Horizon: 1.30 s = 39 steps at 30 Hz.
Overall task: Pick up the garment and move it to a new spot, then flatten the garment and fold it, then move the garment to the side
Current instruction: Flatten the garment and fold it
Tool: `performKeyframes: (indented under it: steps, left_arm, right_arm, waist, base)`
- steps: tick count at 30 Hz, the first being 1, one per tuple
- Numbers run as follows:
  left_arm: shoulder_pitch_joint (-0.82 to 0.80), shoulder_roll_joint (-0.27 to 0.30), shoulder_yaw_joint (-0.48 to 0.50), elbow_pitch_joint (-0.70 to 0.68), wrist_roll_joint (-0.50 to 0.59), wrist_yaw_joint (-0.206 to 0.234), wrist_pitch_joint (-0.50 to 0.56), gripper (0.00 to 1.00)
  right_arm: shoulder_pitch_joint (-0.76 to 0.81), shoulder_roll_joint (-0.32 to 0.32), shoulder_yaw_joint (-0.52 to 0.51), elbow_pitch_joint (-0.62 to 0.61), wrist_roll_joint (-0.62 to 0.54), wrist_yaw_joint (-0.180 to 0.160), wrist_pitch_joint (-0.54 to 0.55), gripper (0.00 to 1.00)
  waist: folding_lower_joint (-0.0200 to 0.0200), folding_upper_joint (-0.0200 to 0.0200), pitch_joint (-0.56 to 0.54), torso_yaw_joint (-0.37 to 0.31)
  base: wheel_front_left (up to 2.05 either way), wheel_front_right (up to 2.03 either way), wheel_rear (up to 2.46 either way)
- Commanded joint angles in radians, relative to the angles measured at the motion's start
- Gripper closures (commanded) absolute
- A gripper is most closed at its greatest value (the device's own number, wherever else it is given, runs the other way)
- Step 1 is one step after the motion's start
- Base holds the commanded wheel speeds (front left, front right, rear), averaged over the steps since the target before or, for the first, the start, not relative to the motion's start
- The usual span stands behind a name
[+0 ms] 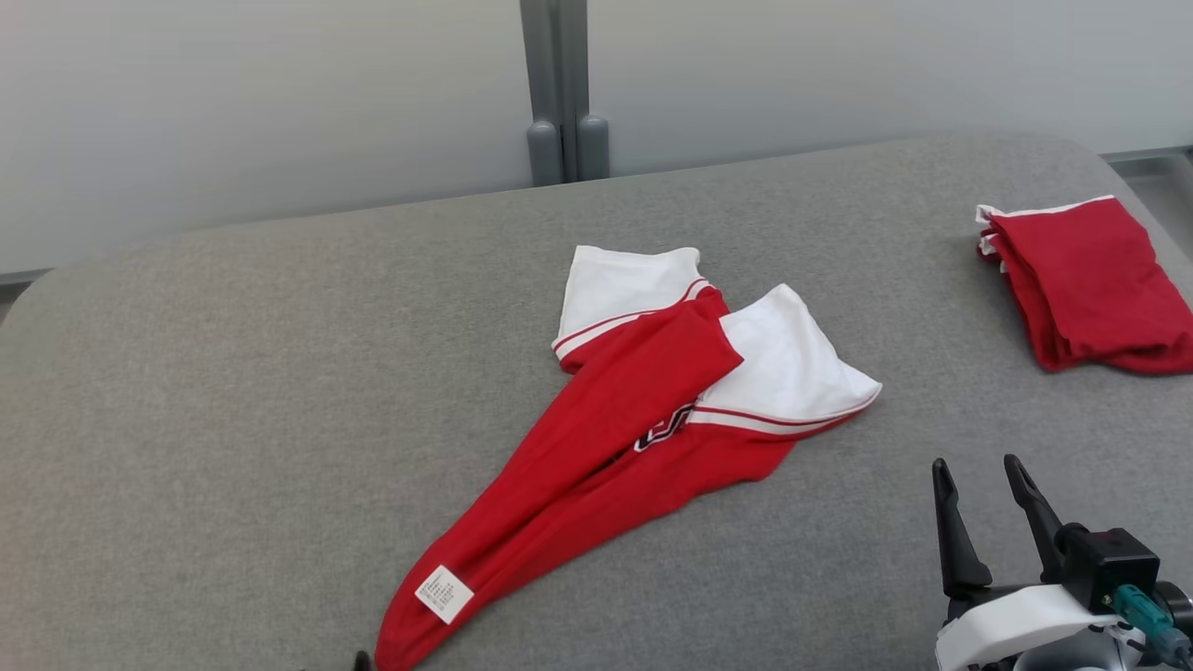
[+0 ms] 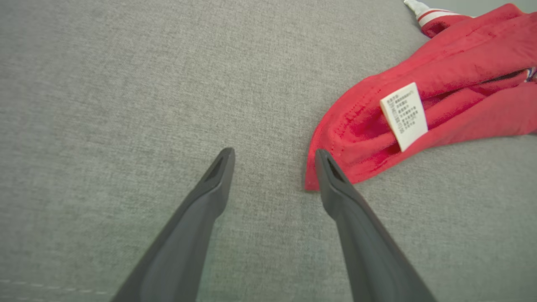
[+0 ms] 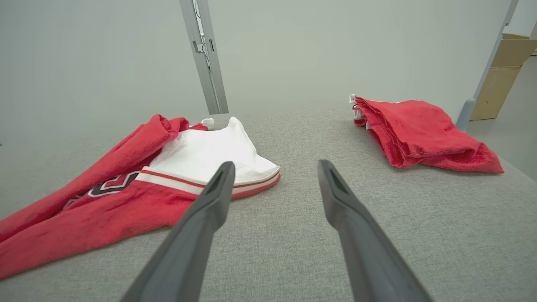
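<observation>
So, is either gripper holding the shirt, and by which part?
Nothing is held. The left gripper stands open beside the hem of the shirt; the right gripper is open, apart from it.

Garment (image 1: 643,410) lies mid-table (image 1: 233,373), folded pile (image 1: 1090,280) well apart at far right, post (image 1: 559,84) behind the table, right gripper (image 1: 976,463) at near right

Before me spreads a grey fabric-covered table (image 1: 233,373). A crumpled red-and-white garment (image 1: 615,419) lies on it at the frame's centre; a folded red garment (image 1: 1090,280) rests upper right.
</observation>
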Motion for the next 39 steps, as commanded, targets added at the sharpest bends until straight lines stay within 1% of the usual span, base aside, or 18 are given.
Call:
performKeyframes:
  steps: [1, 3, 4, 8, 10, 14, 19, 22, 24, 29, 33, 39]
  left_arm:
    - [0.025, 0.020, 0.021, 0.007, 0.010, 0.025, 0.000, 0.00]
    - [0.029, 0.036, 0.056, -0.021, 0.030, 0.062, 0.000, 0.00]
    - [0.026, 0.035, 0.075, -0.046, 0.033, 0.071, 0.000, 0.00]
    - [-0.004, 0.037, 0.088, -0.150, 0.073, 0.049, 0.000, 0.00]
    - [-0.038, 0.034, 0.060, -0.192, 0.102, 0.027, 0.000, 0.00]
    - [-0.143, 0.011, -0.045, -0.219, 0.151, -0.013, 0.029, 0.00]
    - [-0.318, -0.017, -0.207, -0.158, 0.196, -0.054, 0.104, 0.00]
    - [-0.408, -0.025, -0.282, -0.090, 0.206, -0.063, 0.135, 0.00]
    - [-0.472, -0.029, -0.315, -0.033, 0.209, -0.063, 0.145, 0.00]
    - [-0.577, -0.033, -0.368, 0.077, 0.221, -0.041, 0.132, 0.00]
    - [-0.631, -0.034, -0.408, 0.138, 0.182, -0.021, 0.114, 0.00]
    - [-0.697, -0.034, -0.454, 0.233, 0.148, 0.023, 0.085, 0.00]
  right_arm:
    - [0.001, 0.000, -0.003, -0.002, 0.004, -0.002, -0.002, 0.00]
    - [0.005, 0.003, -0.007, -0.006, 0.006, -0.002, -0.002, 0.00]
    - [0.007, 0.005, -0.008, -0.007, 0.007, -0.002, -0.002, 0.00]
    - [0.015, 0.009, -0.005, -0.009, 0.007, -0.002, -0.002, 0.00]
    - [0.007, 0.010, -0.003, -0.009, 0.008, -0.001, -0.002, 0.00]
    - [-0.018, 0.012, 0.004, -0.015, 0.010, -0.001, -0.002, 0.00]
    - [-0.052, 0.013, 0.025, -0.018, 0.012, -0.002, -0.002, 0.00]
    - [-0.075, 0.014, 0.029, -0.020, 0.014, -0.002, -0.002, 0.00]
    - [-0.090, 0.015, 0.033, -0.022, 0.017, -0.001, -0.002, 0.00]
    - [-0.101, 0.015, 0.033, -0.021, 0.018, -0.002, -0.002, 0.00]
    - [-0.107, 0.016, 0.032, -0.017, 0.019, -0.002, -0.002, 0.00]
    - [-0.118, 0.018, 0.040, -0.013, 0.019, -0.002, -0.002, 0.00]
  waist:
    - [0.0000, 0.0000, -0.001, -0.026]
    - [0.0000, 0.0000, -0.001, -0.044]
    - [0.0000, 0.0000, 0.000, -0.051]
    - [0.0000, 0.0000, 0.005, -0.080]
    - [0.0000, 0.0000, 0.010, -0.096]
    - [0.0000, 0.0000, 0.036, -0.125]
    - [0.0000, 0.0000, 0.084, -0.161]
    - [0.0000, 0.0000, 0.110, -0.188]
    - [0.0000, 0.0000, 0.129, -0.208]
    - [0.0000, 0.0000, 0.157, -0.235]
    - [0.0000, 0.0000, 0.167, -0.243]
    - [0.0000, 0.0000, 0.173, -0.250]
  base:
    - [0.00, 0.00, 0.00]
    - [0.00, 0.00, 0.00]
    - [0.00, 0.00, 0.00]
    - [0.00, 0.00, 0.00]
    - [0.00, 0.00, 0.00]
    - [0.00, 0.00, 0.00]
    - [0.00, 0.00, 0.00]
    - [0.00, 0.00, 0.00]
    - [0.00, 0.00, 0.00]
    - [0.00, 0.00, 0.00]
    - [0.00, 0.00, 0.00]
    - [0.00, 0.00, 0.00]
